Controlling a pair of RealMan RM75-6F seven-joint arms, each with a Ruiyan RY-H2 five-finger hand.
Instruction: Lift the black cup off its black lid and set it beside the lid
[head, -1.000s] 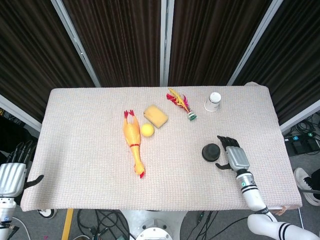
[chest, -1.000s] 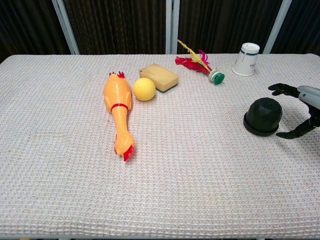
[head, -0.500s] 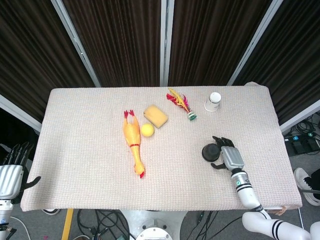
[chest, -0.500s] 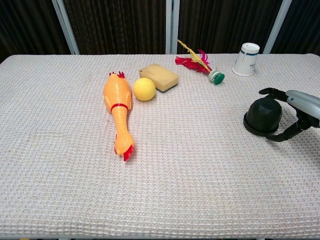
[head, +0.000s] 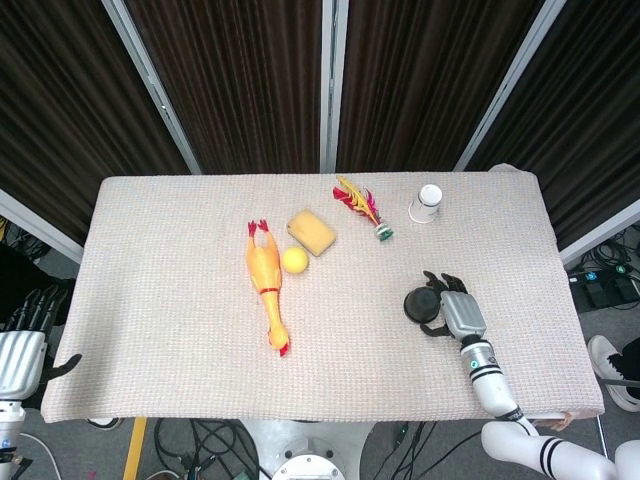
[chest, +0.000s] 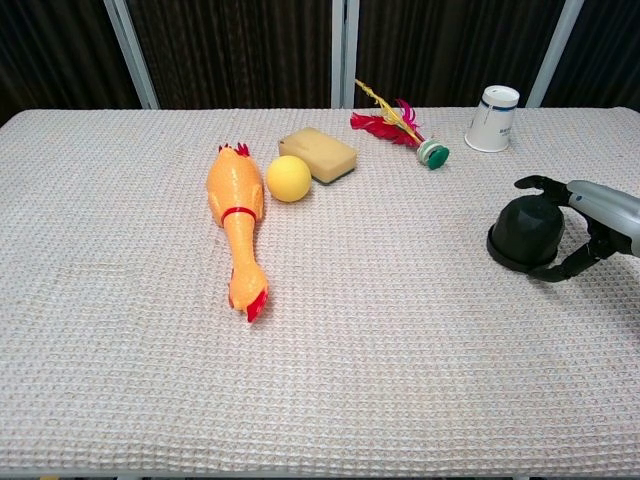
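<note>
A wide surface (head: 160, 290) covered in pale woven cloth fills both views, with dark curtains behind it.

At the far left, off the near-left corner of the surface, the left robot hand (head: 22, 345) is held a little above table height. Its fingers point up and stand apart, and it holds nothing. It shows only in the head view.

Left of centre lies a rubber chicken (chest: 236, 208), orange and long, its red-tipped head toward the near side. Just to its right sits a yellow ball (chest: 288, 178), and a yellow sponge (chest: 318, 154) lies just beyond the ball, very close to it. Further right, toward the far edge, is a shuttlecock (chest: 402, 124) with red and yellow feathers and a green base. A white paper cup (chest: 493, 118) stands upside down near the far right.

On the right side, nearer than the paper cup, the black cup (chest: 530, 226) sits upside down on its black lid (chest: 505, 257), which shows as a wider rim under it.

The right robot hand (chest: 585, 222) reaches in from the right, palm toward the cup. Its fingers (chest: 531, 183) curl over the far side of the cup and its thumb (chest: 560, 270) curves around the near side by the lid. Whether it actually presses on the cup cannot be told. Its forearm (head: 490, 375) runs back toward the near-right edge.
</note>
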